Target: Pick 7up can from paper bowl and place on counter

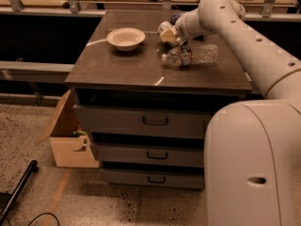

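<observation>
The paper bowl point(125, 38) sits at the back left of the counter point(136, 72), and its inside looks empty. My gripper point(167, 32) hangs low over the back middle of the counter, to the right of the bowl and just behind the neck of a lying water bottle. I see no green-and-white 7up can; it may be hidden by the gripper and wrist. The arm reaches in from the right.
A clear plastic water bottle point(190, 55) lies on its side on the counter's right half. Three handled drawers point(155, 121) face me below. An open cardboard box point(66, 135) stands on the floor at the left. A dark pole point(19, 192) lies at the lower left.
</observation>
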Action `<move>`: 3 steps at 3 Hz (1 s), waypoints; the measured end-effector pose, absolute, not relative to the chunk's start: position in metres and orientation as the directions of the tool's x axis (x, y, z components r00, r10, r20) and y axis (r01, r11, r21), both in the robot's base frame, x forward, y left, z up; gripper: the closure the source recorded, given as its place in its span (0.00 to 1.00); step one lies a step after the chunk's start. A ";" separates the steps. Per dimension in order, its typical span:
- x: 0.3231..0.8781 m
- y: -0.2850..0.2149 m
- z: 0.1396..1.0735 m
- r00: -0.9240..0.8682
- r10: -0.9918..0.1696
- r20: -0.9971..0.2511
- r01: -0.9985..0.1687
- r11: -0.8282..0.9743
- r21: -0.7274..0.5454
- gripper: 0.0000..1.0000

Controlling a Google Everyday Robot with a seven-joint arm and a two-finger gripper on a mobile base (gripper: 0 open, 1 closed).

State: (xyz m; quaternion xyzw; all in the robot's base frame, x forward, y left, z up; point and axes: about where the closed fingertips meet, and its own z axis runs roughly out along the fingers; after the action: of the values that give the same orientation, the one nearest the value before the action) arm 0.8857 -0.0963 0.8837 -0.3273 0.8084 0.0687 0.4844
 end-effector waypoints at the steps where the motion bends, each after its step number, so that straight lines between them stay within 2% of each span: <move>1: 0.883 -0.095 0.879 -0.325 -0.466 -0.823 -0.609 0.769 -0.195 0.30; 2: 0.882 -0.097 0.879 -0.330 -0.461 -0.824 -0.612 0.769 -0.185 0.07; 3: 0.879 -0.103 0.886 -0.334 -0.442 -0.833 -0.604 0.778 -0.171 0.00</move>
State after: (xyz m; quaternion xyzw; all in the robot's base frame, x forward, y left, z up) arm 0.8792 -0.1032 0.8859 -0.3221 0.8122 0.0845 0.4791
